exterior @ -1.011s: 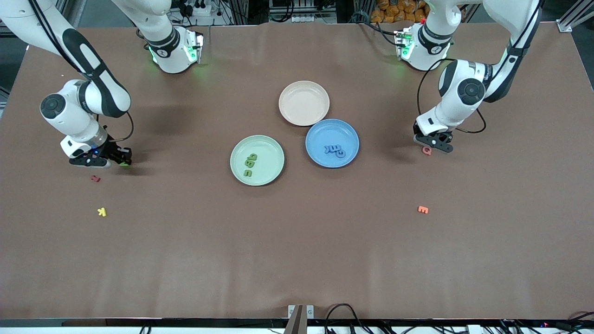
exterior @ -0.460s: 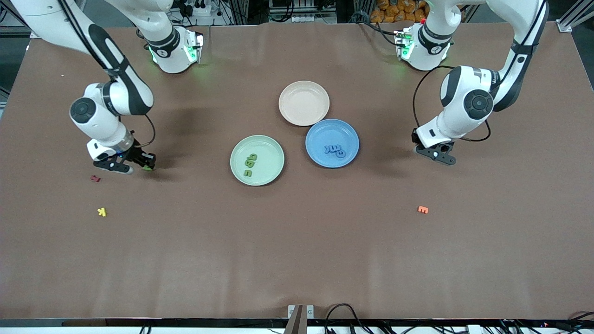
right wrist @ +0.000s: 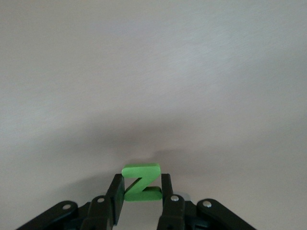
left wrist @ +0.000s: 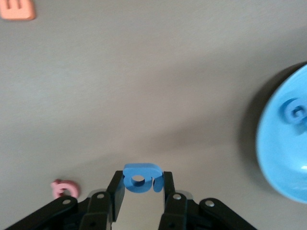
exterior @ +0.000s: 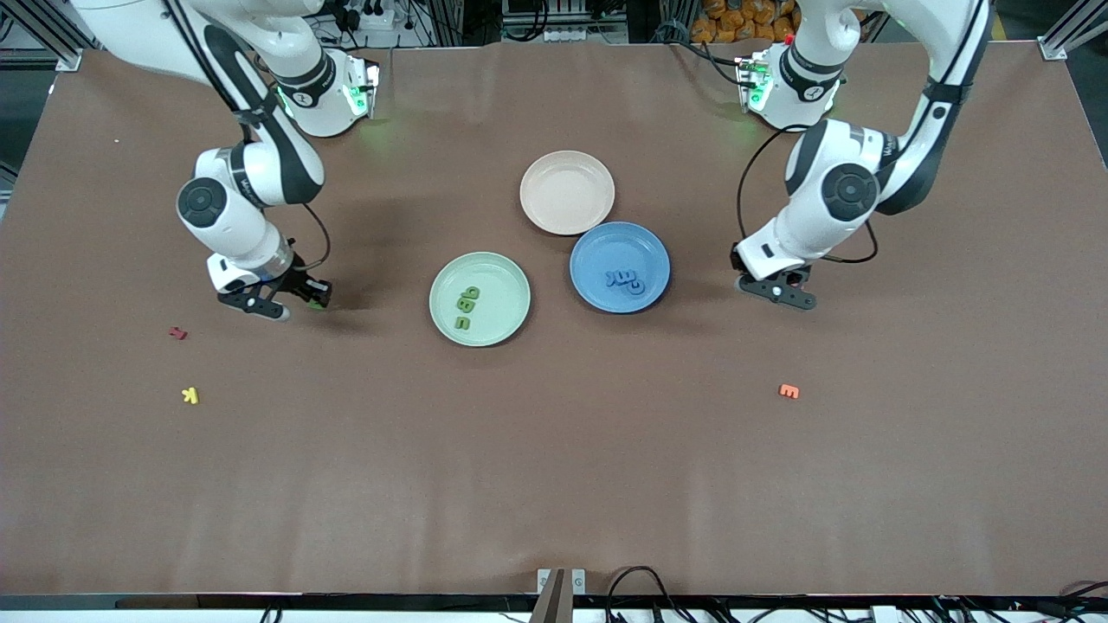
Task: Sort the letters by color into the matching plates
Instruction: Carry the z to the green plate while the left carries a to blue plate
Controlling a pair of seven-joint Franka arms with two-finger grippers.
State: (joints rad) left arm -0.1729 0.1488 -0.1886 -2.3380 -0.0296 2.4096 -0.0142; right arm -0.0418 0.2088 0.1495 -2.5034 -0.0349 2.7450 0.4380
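Green foam letter Z pinched in right gripper jaws over brown counter, blue foam letter pinched in left gripper jaws near round blue plate.

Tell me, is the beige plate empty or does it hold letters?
Empty. The beige plate shows only its bare inside; letters lie in the green plate and blue plate.

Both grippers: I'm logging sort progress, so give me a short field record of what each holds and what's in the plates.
left gripper: shut on blue letter, over table beside blue plate
right gripper: shut on green Z, over table toward green plate
blue plate contents: blue letters
green plate contents: green letters
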